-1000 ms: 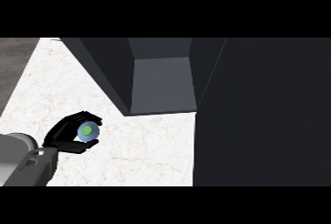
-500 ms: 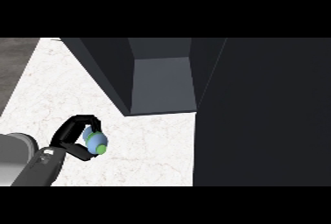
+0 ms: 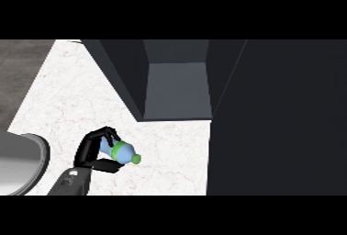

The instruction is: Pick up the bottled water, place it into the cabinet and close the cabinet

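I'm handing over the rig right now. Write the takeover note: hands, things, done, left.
Left hand: fingers curled round the bottled water, held over the counter, green cap pointing right, toward the cabinet.
Right hand: not in view.
Cabinet: open, nothing visible inside; it lies up and to the right of the bottle. Its dark door stands at the right.
Done: bottle picked up.
Left: place it into the cabinet, release, close the door.

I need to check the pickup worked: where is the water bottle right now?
In the head view the water bottle is at lower left, held in the curled left hand above the white counter, its green cap pointing right, below and left of the open cabinet.
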